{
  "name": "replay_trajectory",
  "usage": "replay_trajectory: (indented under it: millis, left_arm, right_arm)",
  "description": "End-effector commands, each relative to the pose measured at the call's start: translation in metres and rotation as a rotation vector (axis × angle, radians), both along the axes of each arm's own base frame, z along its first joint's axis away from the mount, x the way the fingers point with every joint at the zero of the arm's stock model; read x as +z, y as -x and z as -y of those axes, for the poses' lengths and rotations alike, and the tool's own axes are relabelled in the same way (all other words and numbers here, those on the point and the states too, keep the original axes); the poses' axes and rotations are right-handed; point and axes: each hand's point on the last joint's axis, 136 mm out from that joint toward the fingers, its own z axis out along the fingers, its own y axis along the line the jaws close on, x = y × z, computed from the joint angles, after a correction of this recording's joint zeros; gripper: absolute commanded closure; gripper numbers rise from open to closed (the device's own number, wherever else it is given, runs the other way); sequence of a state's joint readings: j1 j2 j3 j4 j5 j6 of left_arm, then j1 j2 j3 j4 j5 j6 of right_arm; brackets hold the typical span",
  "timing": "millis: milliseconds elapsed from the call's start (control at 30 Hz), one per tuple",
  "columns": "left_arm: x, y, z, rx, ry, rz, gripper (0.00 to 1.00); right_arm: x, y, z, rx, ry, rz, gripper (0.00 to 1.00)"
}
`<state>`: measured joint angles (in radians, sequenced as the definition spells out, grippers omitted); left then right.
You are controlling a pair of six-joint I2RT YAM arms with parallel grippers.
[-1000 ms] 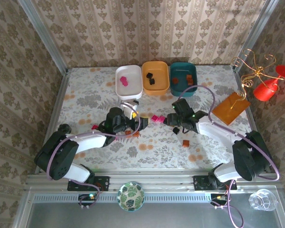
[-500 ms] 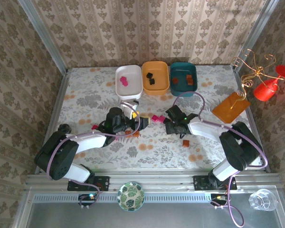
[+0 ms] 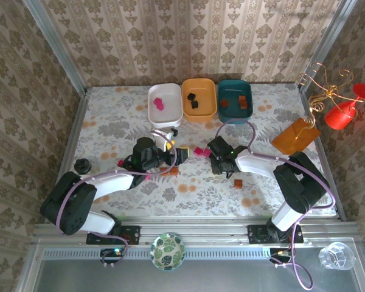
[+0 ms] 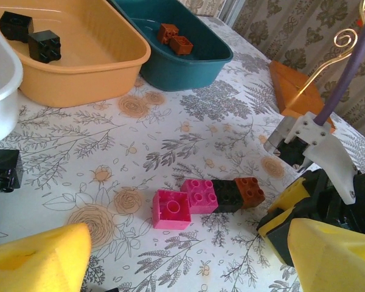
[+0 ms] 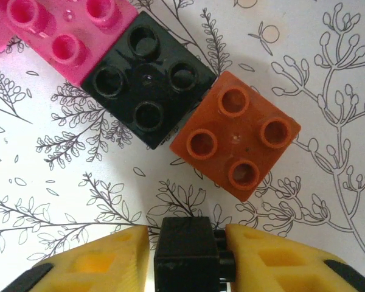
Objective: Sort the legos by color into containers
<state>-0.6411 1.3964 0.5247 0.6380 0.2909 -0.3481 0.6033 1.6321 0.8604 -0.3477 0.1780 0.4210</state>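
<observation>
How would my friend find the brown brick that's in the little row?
From the dark teal tray at the back, come forward to the row of four bricks mid-table. The brown brick is its end one, beside the black brick; the rest are pink bricks.

the pink lego (image 5: 67, 30) runs off the top left corner of the right wrist view. the black lego (image 5: 187, 258) pinched between the right gripper's (image 5: 187, 240) yellow fingers (image 5: 91, 264) is cut by the bottom edge. in the left wrist view the white tray (image 4: 1, 97) is cropped at the left. the left gripper's (image 4: 188, 240) wide-apart pads (image 4: 36, 258) are blurred and cropped below.
</observation>
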Motion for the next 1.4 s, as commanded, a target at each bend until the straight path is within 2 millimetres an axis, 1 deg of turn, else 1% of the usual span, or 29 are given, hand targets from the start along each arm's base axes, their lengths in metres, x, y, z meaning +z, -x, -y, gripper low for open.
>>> replay_trajectory:
  millis: [0,67,133,200,233,300,367,467,567,600,633,667,700,767,867,900,933,967,1033,1067,1100,1167,1233,1267,1300,1367]
  left_arm:
    - [0.006,-0.001,-0.007,0.027,0.016,0.010,0.15]
    - [0.006,-0.002,-0.009,0.037,0.014,0.010,0.15]
    - [0.006,-0.004,-0.013,0.055,0.011,0.013,0.15]
    - [0.007,-0.006,-0.019,0.085,0.003,0.014,0.15]
    - [0.007,-0.008,-0.024,0.110,-0.005,0.014,0.15]
    - [0.006,-0.012,-0.035,0.173,-0.019,0.017,0.15]
    - [0.004,-0.015,-0.048,0.234,-0.031,0.017,0.14]
    - [0.007,-0.017,-0.058,0.267,-0.019,0.026,0.14]
    - [0.013,-0.016,-0.062,0.271,-0.005,0.045,0.14]
    - [0.015,-0.016,-0.063,0.273,-0.004,0.050,0.14]
    - [0.015,-0.015,-0.064,0.275,-0.004,0.053,0.14]
    - [0.017,-0.015,-0.065,0.275,-0.004,0.058,0.14]
    - [0.018,-0.015,-0.065,0.274,-0.005,0.062,0.14]
    - [0.019,-0.014,-0.063,0.265,0.000,0.062,0.14]
    - [0.019,-0.013,-0.059,0.241,0.009,0.059,0.14]
    - [0.019,-0.013,-0.058,0.237,0.011,0.057,0.14]
    - [0.018,-0.013,-0.057,0.234,0.013,0.054,0.14]
    - [0.017,-0.013,-0.056,0.231,0.012,0.053,0.14]
    - [0.017,-0.013,-0.056,0.229,0.011,0.051,0.14]
    - [0.017,-0.013,-0.055,0.226,0.012,0.051,0.14]
    - [0.016,-0.013,-0.055,0.225,0.012,0.047,0.14]
    - [0.017,-0.013,-0.055,0.224,0.014,0.049,0.14]
    - [0.017,-0.013,-0.054,0.222,0.018,0.045,0.14]
    - [0.017,-0.013,-0.054,0.221,0.017,0.044,0.14]
    - [0.017,-0.012,-0.053,0.216,0.017,0.042,0.14]
    - [0.015,-0.013,-0.052,0.212,0.011,0.029,0.14]
  right_arm:
    - [-0.003,0.009,0.002,0.004,0.008,-0.032,0.66]
    - [0.002,0.008,-0.002,0.010,-0.014,-0.028,0.70]
    - [0.012,0.005,-0.011,0.019,-0.064,-0.012,0.73]
    - [0.032,-0.004,-0.021,0.029,-0.124,0.038,0.73]
    - [0.046,-0.012,-0.028,0.032,-0.160,0.078,0.73]
    - [0.072,-0.031,-0.039,0.027,-0.238,0.153,0.73]
    - [0.095,-0.057,-0.048,0.004,-0.320,0.224,0.73]
    - [0.120,-0.099,-0.053,-0.047,-0.388,0.314,0.73]
    - [0.135,-0.146,-0.049,-0.131,-0.457,0.392,0.73]
    - [0.137,-0.160,-0.045,-0.159,-0.472,0.413,0.73]
    - [0.134,-0.176,-0.040,-0.194,-0.468,0.427,0.73]
    - [0.134,-0.195,-0.036,-0.222,-0.465,0.445,0.73]
    - [0.131,-0.208,-0.035,-0.236,-0.465,0.449,0.73]
    - [0.120,-0.237,-0.035,-0.264,-0.472,0.434,0.73]
    - [0.105,-0.272,-0.036,-0.286,-0.479,0.411,0.71]
    - [0.102,-0.280,-0.036,-0.284,-0.479,0.405,0.70]
    - [0.105,-0.289,-0.038,-0.278,-0.477,0.409,0.66]
    - [0.103,-0.295,-0.037,-0.274,-0.466,0.404,0.62]
    - [0.107,-0.300,-0.036,-0.263,-0.456,0.396,0.54]
    - [0.114,-0.299,-0.036,-0.251,-0.452,0.400,0.51]
    - [0.120,-0.297,-0.036,-0.239,-0.449,0.408,0.49]
    - [0.136,-0.286,-0.034,-0.213,-0.450,0.427,0.45]
    - [0.148,-0.269,-0.032,-0.186,-0.465,0.438,0.42]
    - [0.150,-0.256,-0.031,-0.170,-0.471,0.438,0.41]
    - [0.152,-0.244,-0.030,-0.159,-0.474,0.439,0.40]
    - [0.151,-0.214,-0.027,-0.128,-0.471,0.419,0.38]
